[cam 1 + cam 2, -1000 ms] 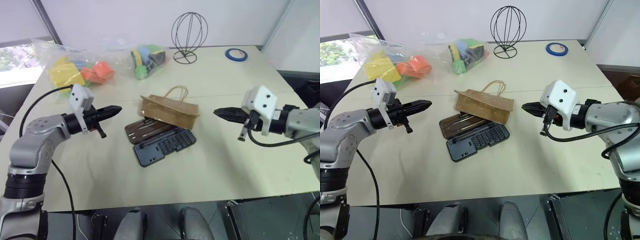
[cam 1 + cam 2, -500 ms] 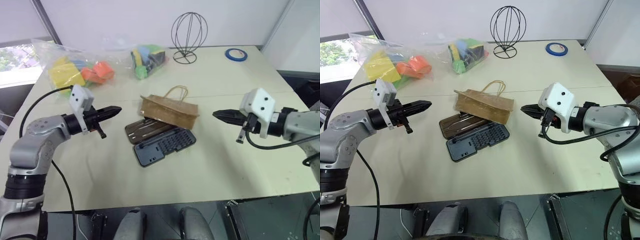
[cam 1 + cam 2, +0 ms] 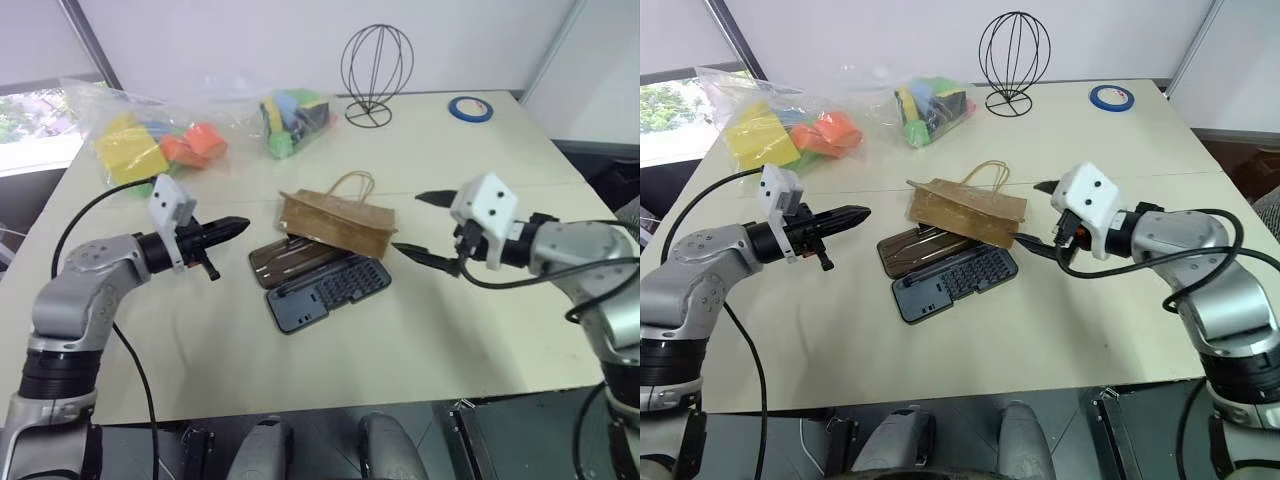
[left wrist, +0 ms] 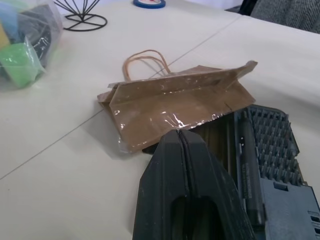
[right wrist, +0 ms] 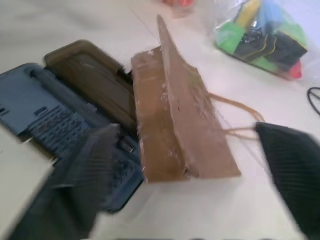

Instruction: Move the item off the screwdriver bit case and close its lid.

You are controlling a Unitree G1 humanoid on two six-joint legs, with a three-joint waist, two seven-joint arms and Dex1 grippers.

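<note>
In front of me the brown kraft paper bag (image 3: 337,224) lies flat but creased, one flap standing up along its length, its twisted loop handles pointing away toward the far side of the table. It rests across the far part of the open screwdriver bit case (image 3: 331,291), covering a corner of the smoky-brown lid (image 3: 291,261). The lid lies flat open beside the grey-blue tray of bit rows.

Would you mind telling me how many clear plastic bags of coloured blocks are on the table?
2. One large bag lies at the table's far left corner; a smaller bag lies beside the wire stand. None seems hidden.
</note>
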